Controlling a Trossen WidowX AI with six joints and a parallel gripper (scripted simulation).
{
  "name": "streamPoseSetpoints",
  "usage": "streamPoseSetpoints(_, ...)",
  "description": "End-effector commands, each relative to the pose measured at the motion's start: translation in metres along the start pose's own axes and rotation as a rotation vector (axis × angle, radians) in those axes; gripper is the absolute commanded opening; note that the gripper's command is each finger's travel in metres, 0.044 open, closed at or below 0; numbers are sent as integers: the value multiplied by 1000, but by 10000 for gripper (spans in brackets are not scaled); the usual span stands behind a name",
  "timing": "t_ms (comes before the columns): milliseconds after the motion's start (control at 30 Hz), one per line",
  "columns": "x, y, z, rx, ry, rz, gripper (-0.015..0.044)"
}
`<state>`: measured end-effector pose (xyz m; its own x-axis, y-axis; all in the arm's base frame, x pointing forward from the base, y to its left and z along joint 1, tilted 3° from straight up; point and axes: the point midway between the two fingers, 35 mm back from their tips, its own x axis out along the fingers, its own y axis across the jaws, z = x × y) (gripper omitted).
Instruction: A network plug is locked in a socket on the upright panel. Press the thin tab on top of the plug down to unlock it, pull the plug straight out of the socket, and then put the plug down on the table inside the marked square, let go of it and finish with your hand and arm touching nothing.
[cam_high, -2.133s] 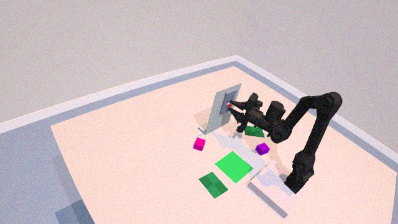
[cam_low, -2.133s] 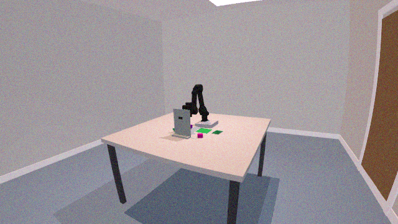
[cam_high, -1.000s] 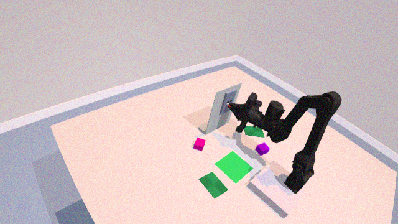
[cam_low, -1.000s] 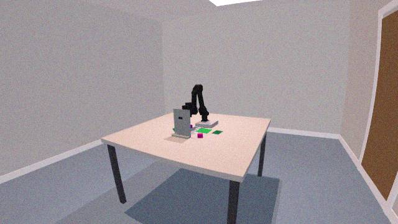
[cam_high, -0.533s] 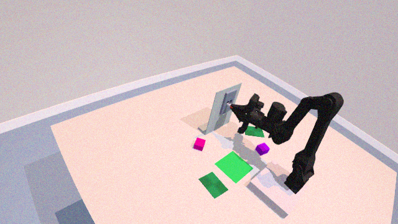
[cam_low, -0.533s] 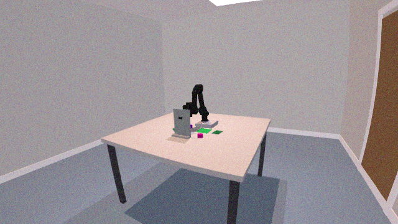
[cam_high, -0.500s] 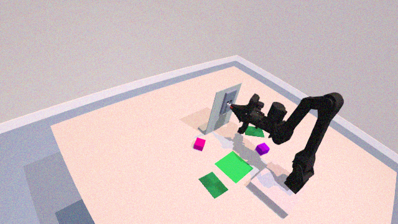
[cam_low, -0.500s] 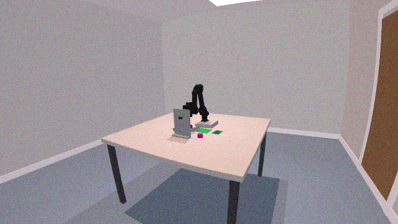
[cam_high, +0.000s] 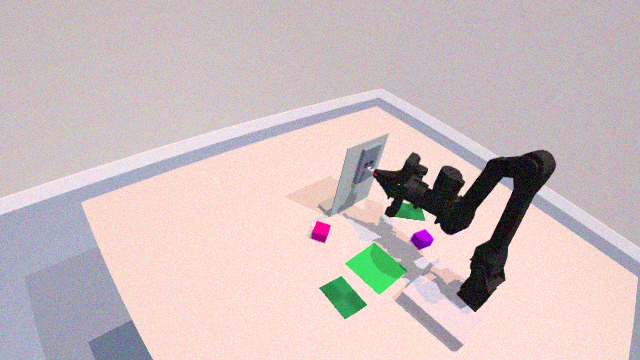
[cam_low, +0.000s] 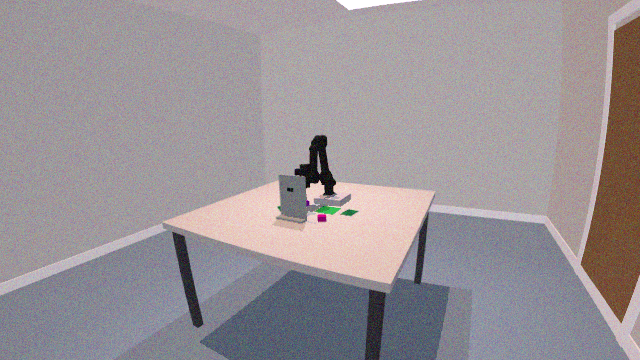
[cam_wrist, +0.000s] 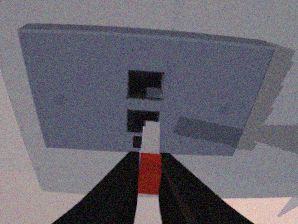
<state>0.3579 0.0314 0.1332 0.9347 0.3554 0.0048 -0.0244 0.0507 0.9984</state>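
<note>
fingers clamped on red plug (cam_wrist: 150, 172) | plug tip just clear of lower socket (cam_wrist: 141, 120) | panel (cam_high: 361, 175) upright on worktop (cam_high: 200, 260)

Arm (cam_high: 500, 210) outstretched (elbow high), jaws clamped narrow.
</note>
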Motion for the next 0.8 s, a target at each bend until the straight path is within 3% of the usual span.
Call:
streamPoseSetpoints(0,-4,-1,-1,4,4,-2,0)
streamPoseSetpoints(767,-18,-1,-3,4,4,-4,0)
